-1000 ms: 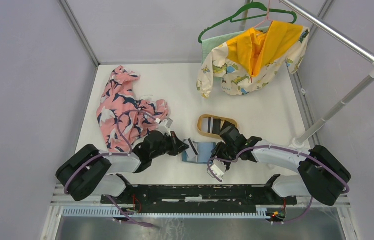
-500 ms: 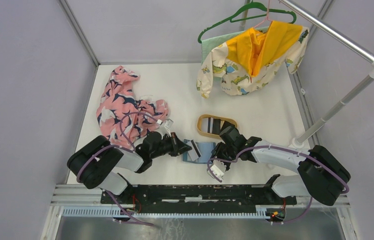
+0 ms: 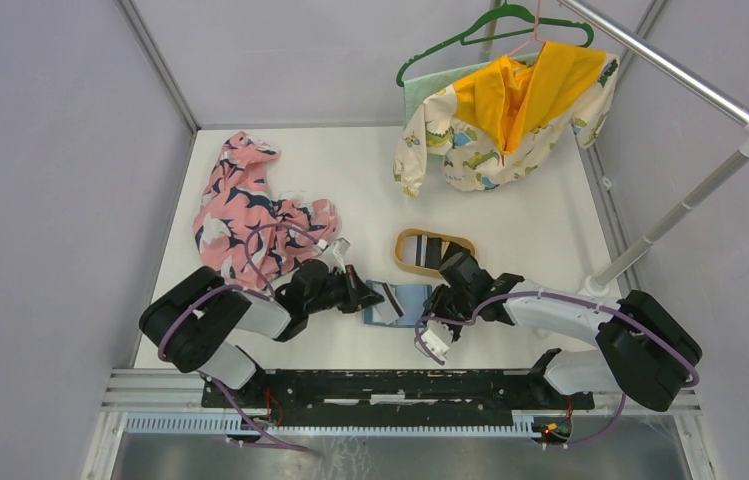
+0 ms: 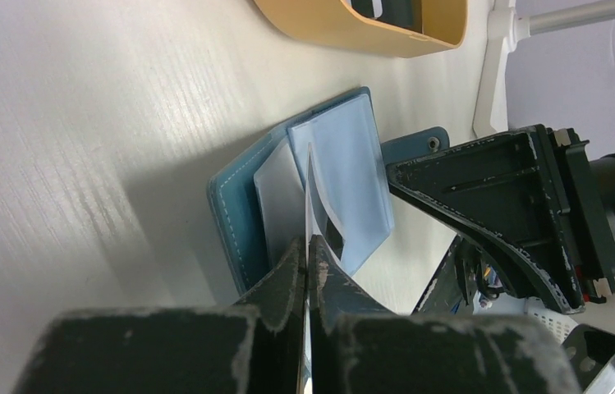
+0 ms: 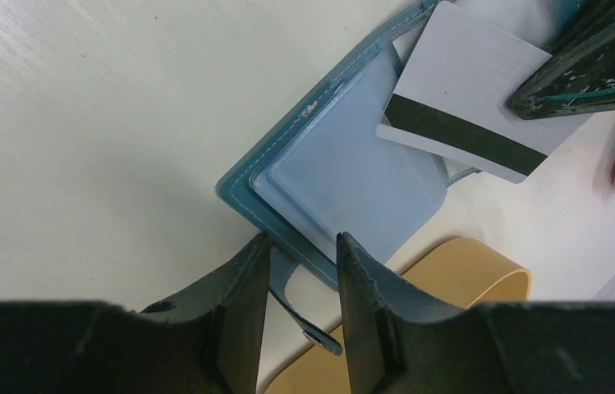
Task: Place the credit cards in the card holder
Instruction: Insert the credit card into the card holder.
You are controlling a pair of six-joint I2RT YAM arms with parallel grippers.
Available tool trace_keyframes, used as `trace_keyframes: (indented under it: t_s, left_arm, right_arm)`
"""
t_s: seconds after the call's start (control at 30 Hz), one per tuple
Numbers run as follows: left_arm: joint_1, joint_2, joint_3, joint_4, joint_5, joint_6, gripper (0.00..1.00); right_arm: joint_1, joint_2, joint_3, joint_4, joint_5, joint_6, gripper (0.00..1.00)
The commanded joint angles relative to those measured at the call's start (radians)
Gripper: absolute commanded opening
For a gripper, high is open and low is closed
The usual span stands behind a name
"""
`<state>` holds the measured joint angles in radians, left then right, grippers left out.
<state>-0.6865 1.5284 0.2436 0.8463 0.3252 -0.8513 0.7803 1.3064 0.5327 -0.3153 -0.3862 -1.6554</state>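
The teal card holder lies open on the table between my grippers, pale blue inner pockets up. My left gripper is shut on a pale grey credit card with a black stripe. The card is held on edge over the holder's left half, its tip at the inner pocket. My right gripper is open at the holder's right edge, with the side tab between its fingers. More dark credit cards lie in the tan tray.
The tan oval wooden tray stands just behind the holder and my right gripper. A pink patterned garment lies at the left, close to my left arm. A dinosaur-print garment hangs on a rack at the back right.
My left arm's elbow has swung right and the gripper has turned slightly, keeping the card at the holder. The right arm has stayed in place.
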Motion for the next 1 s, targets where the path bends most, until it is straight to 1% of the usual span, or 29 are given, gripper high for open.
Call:
trace_keyframes:
  t_s: [0.0, 0.27, 0.57, 0.97]
  left_arm:
    - [0.003, 0.002, 0.051, -0.114, 0.017, 0.013, 0.02]
    - [0.003, 0.075, 0.124, -0.203, 0.062, 0.027, 0.02]
    - [0.004, 0.066, 0.141, -0.283, 0.082, 0.049, 0.02]
    - [0.003, 0.127, 0.172, -0.324, 0.125, 0.023, 0.02]
  right_arm:
    - [0.007, 0.023, -0.023, -0.071, 0.033, -0.005, 0.42]
    - [0.009, 0.022, -0.025, -0.068, 0.039, -0.004, 0.41]
    - [0.023, 0.027, -0.036, -0.027, 0.076, 0.0, 0.42]
    - [0.042, 0.032, -0.043, -0.001, 0.108, 0.0, 0.43]
